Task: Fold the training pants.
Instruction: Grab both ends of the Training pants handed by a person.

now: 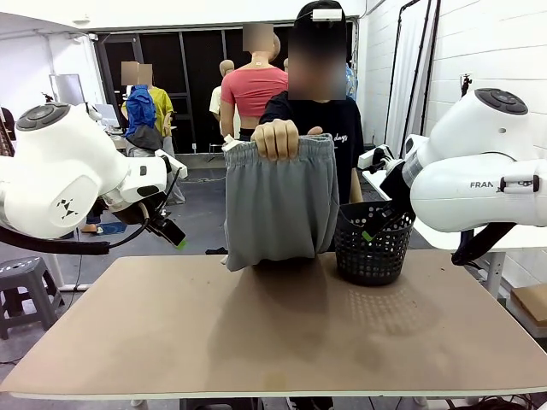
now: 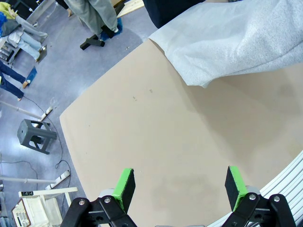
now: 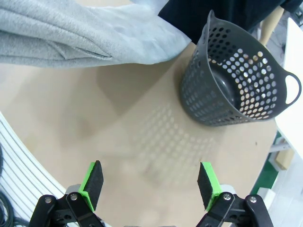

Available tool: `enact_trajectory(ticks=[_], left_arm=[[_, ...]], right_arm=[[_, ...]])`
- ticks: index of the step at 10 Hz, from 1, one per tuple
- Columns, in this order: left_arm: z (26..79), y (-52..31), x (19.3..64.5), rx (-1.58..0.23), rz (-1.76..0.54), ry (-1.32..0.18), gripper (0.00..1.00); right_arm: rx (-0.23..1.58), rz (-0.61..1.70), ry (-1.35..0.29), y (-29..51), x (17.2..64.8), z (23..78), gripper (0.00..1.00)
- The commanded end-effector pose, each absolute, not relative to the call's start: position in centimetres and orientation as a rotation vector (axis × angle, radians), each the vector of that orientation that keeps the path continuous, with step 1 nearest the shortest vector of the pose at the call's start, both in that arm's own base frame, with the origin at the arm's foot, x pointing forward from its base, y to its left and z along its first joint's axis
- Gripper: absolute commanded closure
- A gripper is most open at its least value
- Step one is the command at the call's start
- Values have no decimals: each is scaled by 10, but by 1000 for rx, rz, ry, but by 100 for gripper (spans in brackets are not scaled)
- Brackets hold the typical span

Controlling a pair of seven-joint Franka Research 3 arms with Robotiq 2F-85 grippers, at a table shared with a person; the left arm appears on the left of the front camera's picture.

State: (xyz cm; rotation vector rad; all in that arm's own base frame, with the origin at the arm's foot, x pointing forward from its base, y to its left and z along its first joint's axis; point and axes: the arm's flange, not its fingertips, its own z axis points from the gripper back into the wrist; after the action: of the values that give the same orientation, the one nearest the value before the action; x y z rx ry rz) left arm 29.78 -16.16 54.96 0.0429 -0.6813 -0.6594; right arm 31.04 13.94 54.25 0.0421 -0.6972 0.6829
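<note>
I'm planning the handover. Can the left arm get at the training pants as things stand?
Probably yes: the left gripper is open, bare table lies between it and the training pants, and only the person's hand at the waistband is on them.

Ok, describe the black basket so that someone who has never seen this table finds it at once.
Start at the tan table. At its far edge a person's hand holds up the grey training pants; the basket stands on the table just right of them. It is the one rigid thing there: round, dark plastic, walls full of holes, with a loop handle.
</note>
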Motion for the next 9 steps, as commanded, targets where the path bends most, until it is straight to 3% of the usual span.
enact_trajectory(ticks=[1,3,7,9], left_arm=[[549,-161,300,40,-673,-688,0],[550,-162,298,43,-659,-681,0],[560,-156,300,277,-986,-757,0],[559,-155,303,297,-1099,-811,0]], right_arm=[[42,683,-697,140,311,541,0],[42,683,-697,139,310,543,0],[-14,959,-768,126,322,543,0],[-59,1104,-843,119,328,541,0]])
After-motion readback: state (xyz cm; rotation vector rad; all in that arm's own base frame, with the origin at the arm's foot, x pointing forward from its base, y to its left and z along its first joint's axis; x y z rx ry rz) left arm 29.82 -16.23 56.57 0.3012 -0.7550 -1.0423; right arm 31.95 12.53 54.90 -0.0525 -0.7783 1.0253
